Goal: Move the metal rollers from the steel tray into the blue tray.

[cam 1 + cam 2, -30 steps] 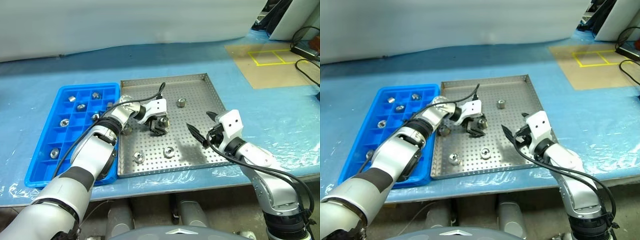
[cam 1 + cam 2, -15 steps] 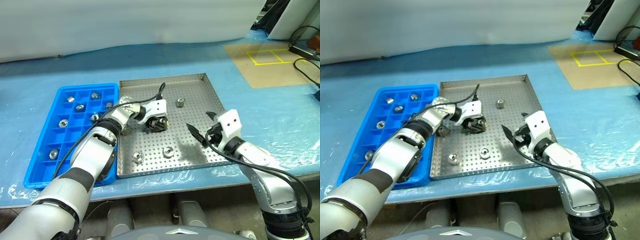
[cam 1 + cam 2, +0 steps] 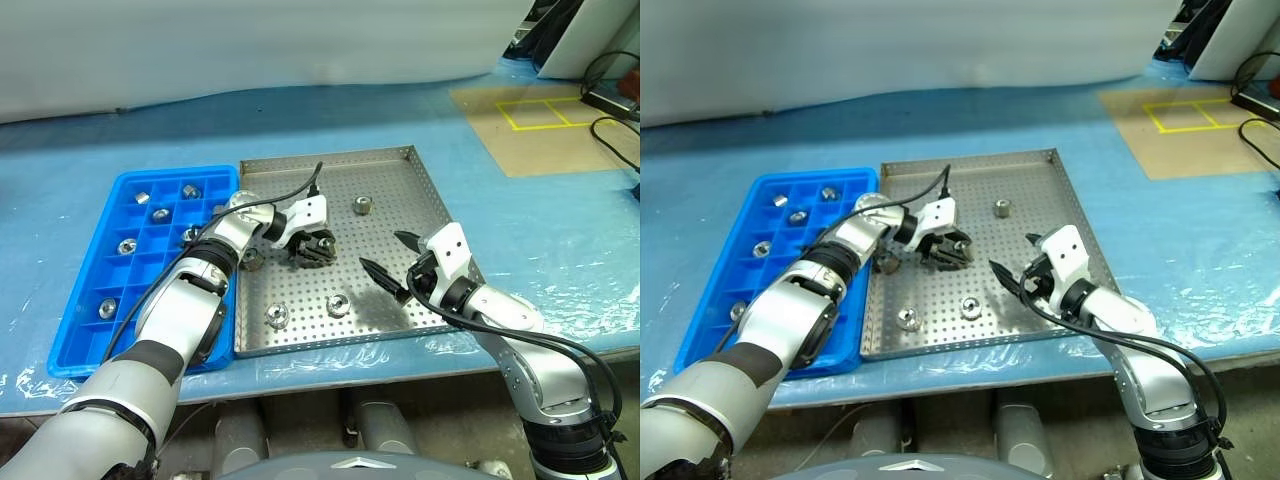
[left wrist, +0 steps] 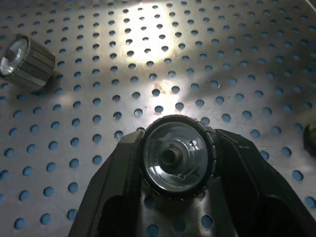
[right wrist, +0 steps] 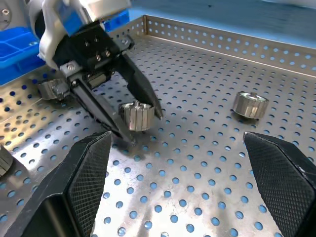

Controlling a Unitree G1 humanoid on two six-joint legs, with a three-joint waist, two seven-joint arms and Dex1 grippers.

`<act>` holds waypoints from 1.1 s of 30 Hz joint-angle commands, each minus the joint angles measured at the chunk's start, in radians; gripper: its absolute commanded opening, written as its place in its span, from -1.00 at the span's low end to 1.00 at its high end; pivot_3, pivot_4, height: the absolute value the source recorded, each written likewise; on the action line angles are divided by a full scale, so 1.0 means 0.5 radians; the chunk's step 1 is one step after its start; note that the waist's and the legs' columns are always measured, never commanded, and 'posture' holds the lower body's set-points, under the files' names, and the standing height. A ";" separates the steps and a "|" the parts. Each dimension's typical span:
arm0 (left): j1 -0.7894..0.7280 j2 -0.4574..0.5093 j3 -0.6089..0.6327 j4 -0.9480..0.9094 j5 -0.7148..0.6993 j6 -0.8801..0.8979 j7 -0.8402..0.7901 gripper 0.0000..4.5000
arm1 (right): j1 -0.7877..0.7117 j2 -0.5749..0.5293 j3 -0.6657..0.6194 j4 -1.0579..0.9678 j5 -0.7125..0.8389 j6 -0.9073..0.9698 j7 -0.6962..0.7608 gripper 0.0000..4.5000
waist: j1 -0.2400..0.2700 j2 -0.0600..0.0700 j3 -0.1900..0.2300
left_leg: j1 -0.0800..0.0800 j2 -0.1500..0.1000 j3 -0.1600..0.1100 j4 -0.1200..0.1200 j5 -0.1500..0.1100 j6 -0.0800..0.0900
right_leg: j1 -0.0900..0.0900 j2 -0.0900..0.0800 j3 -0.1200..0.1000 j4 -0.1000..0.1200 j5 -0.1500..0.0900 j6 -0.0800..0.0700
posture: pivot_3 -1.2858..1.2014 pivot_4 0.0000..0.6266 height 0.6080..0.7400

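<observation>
Several metal rollers are seen as small shiny silver cylinders with a wider ribbed round base. One roller is clamped between the black fingers of the left gripper, above the perforated floor of the steel tray, near the tray's middle. From the left wrist view its round end face with a dark centre hole is presented, with a finger pressed on each side. From the right wrist view the same roller is seen pinched at the fingertips, with its ribbed side showing. Whether it is touching the tray floor cannot be told.

Four more rollers are left loose on the steel tray: one toward the far rim, two near the near rim, and one by the tray's left edge, partly hidden beside the left arm. The far one is well apart from both grippers.

Other rollers are already lodged singly in square compartments of the blue tray, which is set just beside the steel tray's left rim.

The right gripper is held with its fingers spread wide and nothing between them, over the right part of the steel tray, pointed toward the left gripper and near it, not touching.
</observation>
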State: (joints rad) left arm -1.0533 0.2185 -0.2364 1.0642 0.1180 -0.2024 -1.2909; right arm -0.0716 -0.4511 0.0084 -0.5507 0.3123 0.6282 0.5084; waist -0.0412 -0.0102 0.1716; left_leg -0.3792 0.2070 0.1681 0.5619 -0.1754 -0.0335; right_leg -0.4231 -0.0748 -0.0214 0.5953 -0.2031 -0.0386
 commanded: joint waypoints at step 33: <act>1.788 0.764 0.942 -2.873 -0.527 1.469 1.196 -0.16 | -1.398 0.611 0.587 1.659 -0.104 -0.798 0.987 1.00 | 0.393 0.007 0.005 | -0.015 0.008 -0.004 -0.003 0.007 -0.013 | -0.027 -0.001 -0.012 0.025 -0.006 -0.009 | 0.38 -0.52 1.00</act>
State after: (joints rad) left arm -0.1619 0.6016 0.1996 -0.3366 -0.1513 0.5337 -0.7396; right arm -0.7431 -0.1549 0.3051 0.2788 0.2589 0.2610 0.9845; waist 0.1552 -0.0064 0.1740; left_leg -0.3868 0.2111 0.1658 0.5605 -0.1719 -0.0401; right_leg -0.4365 -0.0753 -0.0273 0.6081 -0.2060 -0.0429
